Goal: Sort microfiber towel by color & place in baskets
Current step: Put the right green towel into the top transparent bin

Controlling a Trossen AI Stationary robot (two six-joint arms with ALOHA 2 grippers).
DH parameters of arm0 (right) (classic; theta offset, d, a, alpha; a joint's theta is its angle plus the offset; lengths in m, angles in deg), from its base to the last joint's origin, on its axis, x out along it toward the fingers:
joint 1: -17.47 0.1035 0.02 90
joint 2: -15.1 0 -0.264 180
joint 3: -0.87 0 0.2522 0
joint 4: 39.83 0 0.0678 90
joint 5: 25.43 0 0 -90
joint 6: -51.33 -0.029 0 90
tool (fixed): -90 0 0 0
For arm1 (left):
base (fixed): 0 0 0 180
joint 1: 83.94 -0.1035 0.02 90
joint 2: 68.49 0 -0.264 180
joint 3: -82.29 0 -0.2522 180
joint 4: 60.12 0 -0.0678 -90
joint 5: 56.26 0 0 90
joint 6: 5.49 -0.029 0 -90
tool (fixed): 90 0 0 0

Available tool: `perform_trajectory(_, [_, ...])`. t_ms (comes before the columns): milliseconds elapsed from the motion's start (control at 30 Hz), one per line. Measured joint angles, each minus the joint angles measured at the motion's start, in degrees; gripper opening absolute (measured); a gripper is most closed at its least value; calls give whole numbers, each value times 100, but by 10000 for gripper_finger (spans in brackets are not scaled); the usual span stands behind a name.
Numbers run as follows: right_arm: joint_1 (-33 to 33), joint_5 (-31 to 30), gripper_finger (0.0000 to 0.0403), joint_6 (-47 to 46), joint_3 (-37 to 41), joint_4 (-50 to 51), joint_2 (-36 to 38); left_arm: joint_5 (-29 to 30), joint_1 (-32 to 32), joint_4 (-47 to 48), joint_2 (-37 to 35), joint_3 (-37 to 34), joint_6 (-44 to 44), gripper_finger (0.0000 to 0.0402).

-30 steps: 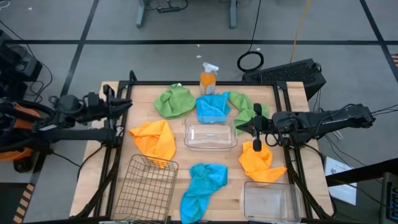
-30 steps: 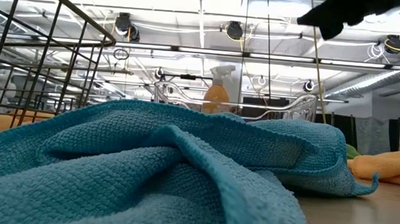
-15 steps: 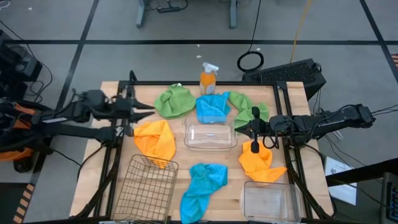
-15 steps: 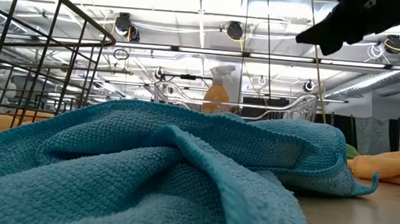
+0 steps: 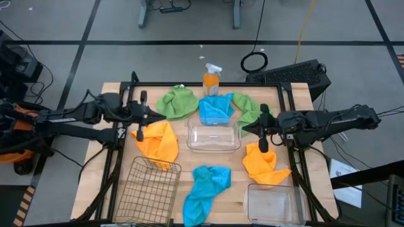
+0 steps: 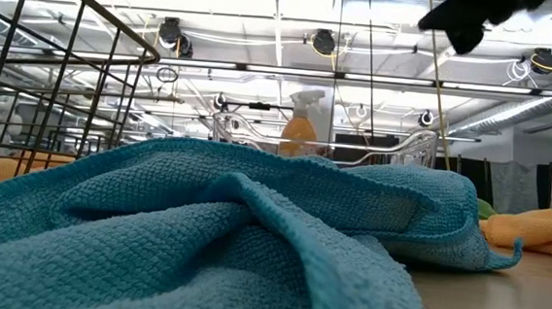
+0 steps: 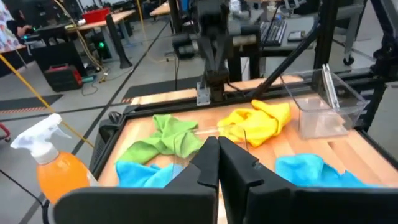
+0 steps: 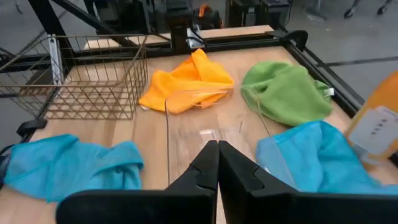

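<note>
Above the towels, left claw [image 5: 147, 114] and right claw [image 5: 250, 129], fingers together, empty.

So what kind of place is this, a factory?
More likely a robotics lab or workshop: a wooden worktable in a black metal frame, grey taped floor, other desks with electronics behind.

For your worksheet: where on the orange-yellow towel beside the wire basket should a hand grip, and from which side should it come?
Probably from straight above. The orange-yellow towel lies crumpled on the table, so pinch its raised central fold rather than a flat edge. The left hand, fingers shut, hovers nearest; the wire basket lies at the towel's near edge.
</note>
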Motion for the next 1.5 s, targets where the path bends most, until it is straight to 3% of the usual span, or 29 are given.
perform_trajectory(300, [0, -247, 0, 35, -1170, 1361, 6, 48, 0, 124, 37, -140, -39, 6])
perform_trajectory(633, [-4, -1618, 0, -790, -1050, 2442, -235, 57, 212, -469, 97, -700, 141, 6])
perform_trajectory(767, [-97, -1682, 7, -828, -994, 2649, -542, 58, 253, -759, 162, -904, 143, 6])
perform_trajectory(967, [-559, -1678, 52, -1007, -989, 3110, -1048, 68, 264, -709, 369, -946, 154, 6])
perform_trajectory(1200, [-1381, -1600, 132, -373, -989, 3290, -1564, 70, 264, -707, 583, -946, 154, 6])
perform_trajectory(1500, [-1994, -870, 212, 169, -665, 2695, -1864, 70, 264, -692, 853, -946, 159, 6])
